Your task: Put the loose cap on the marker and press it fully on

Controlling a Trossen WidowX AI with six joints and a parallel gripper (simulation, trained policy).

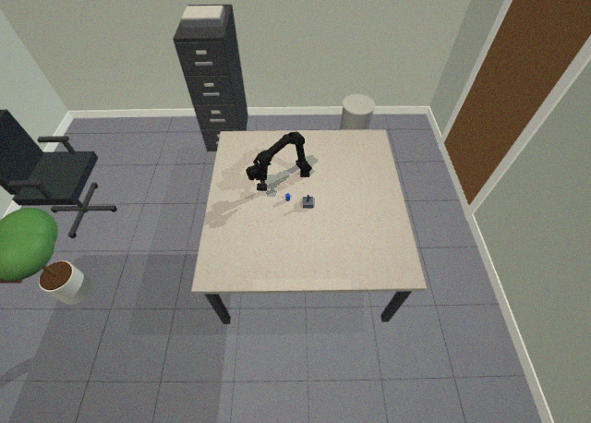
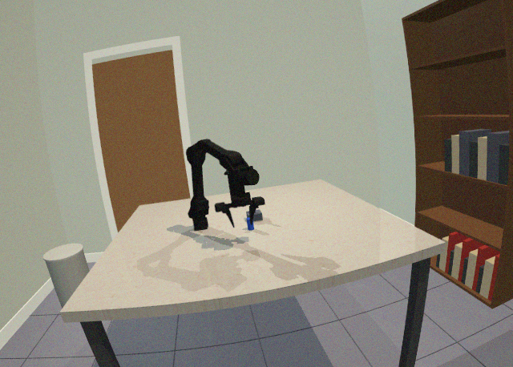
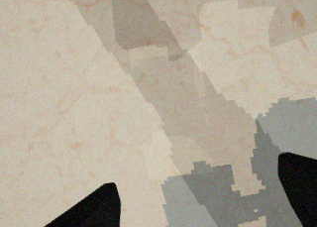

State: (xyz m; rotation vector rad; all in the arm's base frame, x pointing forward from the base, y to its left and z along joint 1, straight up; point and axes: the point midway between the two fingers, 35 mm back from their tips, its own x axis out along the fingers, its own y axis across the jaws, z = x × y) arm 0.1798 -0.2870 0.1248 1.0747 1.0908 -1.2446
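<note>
The blue cap stands on the table, left of the dark grey holder block in the top view. The dark marker stands upright in the block; in the exterior view the gripper hides it. My gripper is open and empty, pointing down low over the table. In the top view it is left of and behind the cap; in the exterior view one finger overlaps the cap in the view. The wrist view shows only table surface and shadows between the fingers, no cap, marker or block.
The table carries the arm's base, behind the cap and block in the top view. Arm shadows fall across the tabletop. A filing cabinet and a bin stand on the floor beyond the table.
</note>
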